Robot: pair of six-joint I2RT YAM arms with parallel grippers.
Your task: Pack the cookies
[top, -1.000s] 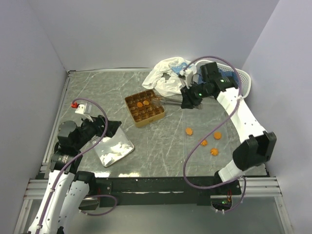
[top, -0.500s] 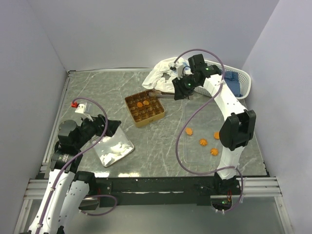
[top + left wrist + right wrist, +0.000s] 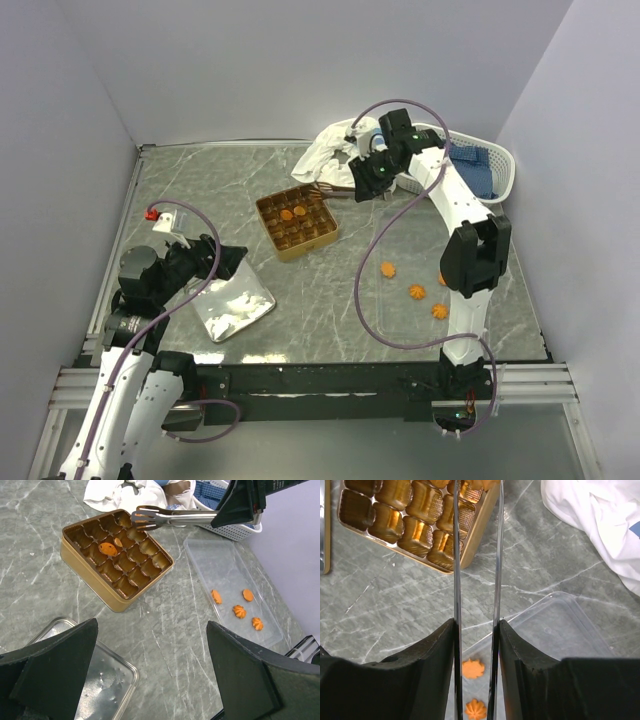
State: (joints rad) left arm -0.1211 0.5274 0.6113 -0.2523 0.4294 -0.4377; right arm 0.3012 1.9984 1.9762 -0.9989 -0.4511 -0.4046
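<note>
Right arm is stretched well out over the bench (image 3: 200,190). Its base is at 5 o'clock, the elbow is raised above the clear tray (image 3: 210,560), and the forearm angles up toward 11 with the wrist turned left. Right fingers (image 3: 360,184) are narrow, clamped on the handle end of metal tongs (image 3: 170,515). In the wrist view both tong arms run straight out between them. The tong tips hang over the 1 o'clock corner of the square gold tin (image 3: 87,577), slightly apart, and they hold a cookie, seen from the right wrist view. Left arm is folded at 8 o'clock with the forearm pointing toward bench centre. Left fingers (image 3: 226,262) are spread wide, holding nothing, over the far end of the metal tray (image 3: 110,680). Cookies (image 3: 239,612): four lie in the clear tray at 4 o'clock from the tin, one of them partly behind the right arm from above. Two more sit in neighbouring cells in the tin's far half. White cloth (image 3: 335,150) and white basket (image 3: 495,165) are at 1–2 o'clock, behind the right wrist.
</note>
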